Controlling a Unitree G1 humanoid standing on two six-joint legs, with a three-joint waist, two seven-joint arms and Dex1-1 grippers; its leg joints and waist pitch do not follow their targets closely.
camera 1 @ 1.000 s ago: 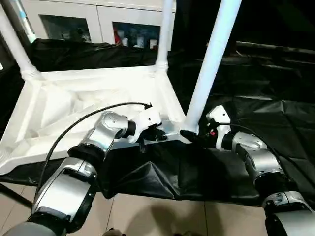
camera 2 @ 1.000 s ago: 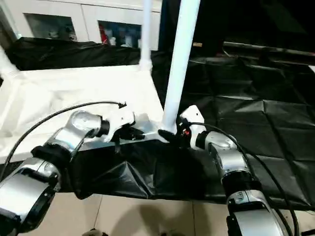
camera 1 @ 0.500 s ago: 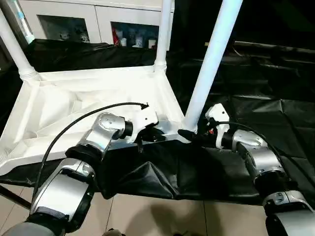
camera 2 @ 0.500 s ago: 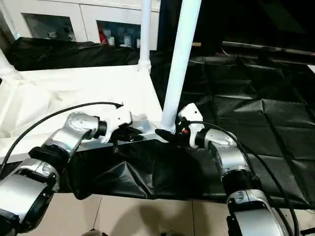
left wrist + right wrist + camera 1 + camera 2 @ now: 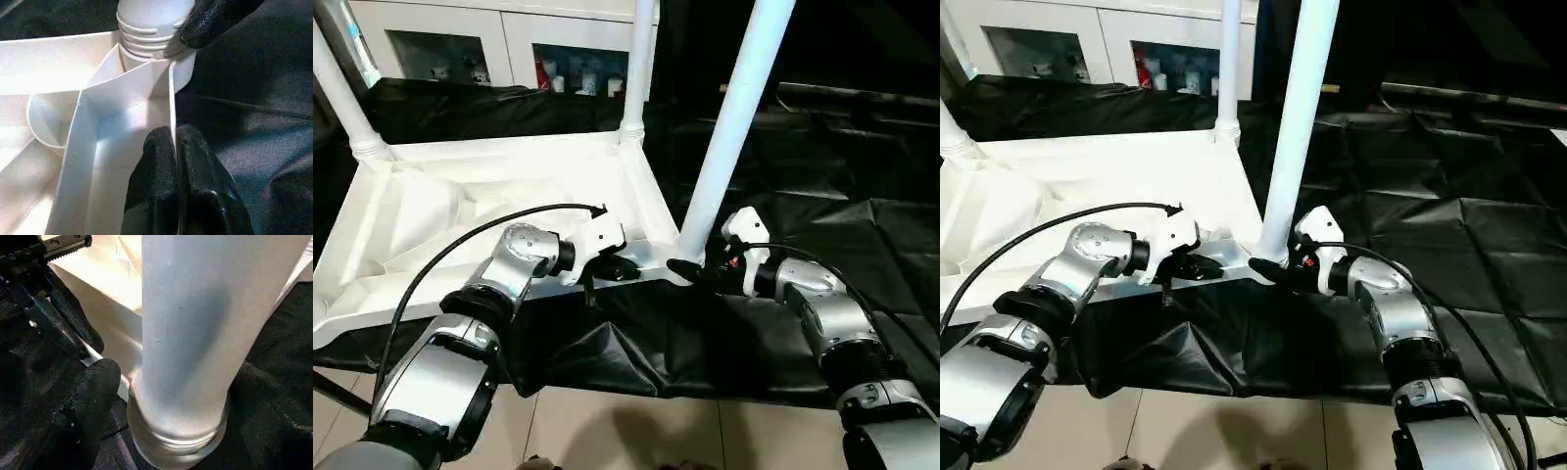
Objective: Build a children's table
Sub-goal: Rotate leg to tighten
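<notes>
Two grippers were used: the left gripper (image 5: 619,269) was pinched on the upturned tabletop's (image 5: 440,211) rim to steady it, the right gripper (image 5: 693,271) was half open beside the near-corner leg (image 5: 729,127).

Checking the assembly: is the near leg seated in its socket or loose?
Seated, it seems: the leg stands upright, its ribbed base down in the tabletop's corner socket. How tight, cannot tell.

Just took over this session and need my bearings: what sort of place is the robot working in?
Probably an indoor lab or workshop, not a home. The tabletop lies upside down on a work surface under a black sheet, a white glass-door cabinet of small bottles stands behind, and pale floor tiles show below.
</notes>
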